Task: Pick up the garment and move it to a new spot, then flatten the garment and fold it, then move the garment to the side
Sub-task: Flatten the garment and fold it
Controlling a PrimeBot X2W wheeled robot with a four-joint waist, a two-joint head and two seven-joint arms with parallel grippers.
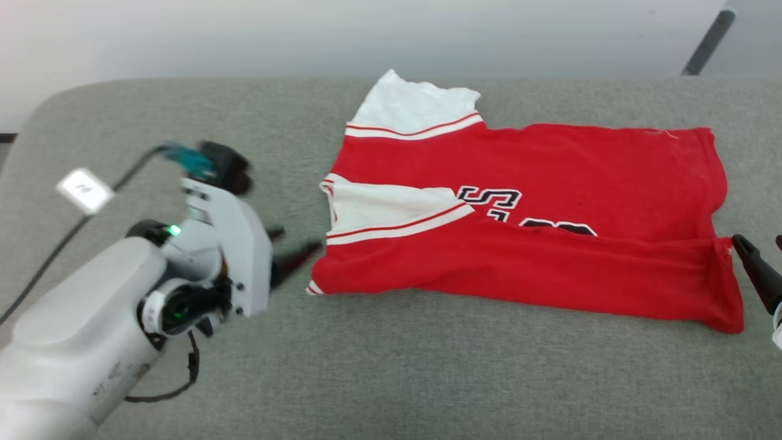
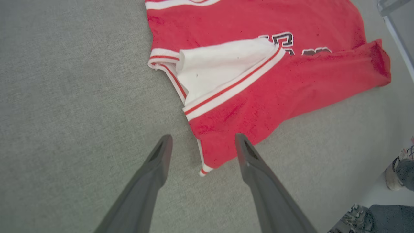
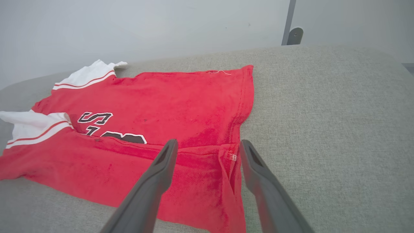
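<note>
Garment (image 1: 550, 165) lies on counter (image 1: 427, 366), near edge folded over lettering. Left gripper (image 2: 203, 142) wide, empty, at its 9 o'clock corner. Right gripper (image 3: 208, 144) wide, empty, at 3 o'clock hem.

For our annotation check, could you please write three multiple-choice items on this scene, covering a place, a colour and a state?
1. The left gripper is beside which end of the garment? A sleeve end; B hem end; C middle.
2. The sleeves are: A blue; B white; C black.
3. The right gripper is: A shut on cloth; B shut, empty; C open.
Key: 1 A, the striped sleeve lies just ahead of it. 2 B, white cloth with red stripe trim. 3 C, its jaws stand wide apart, clamping nothing.
</note>
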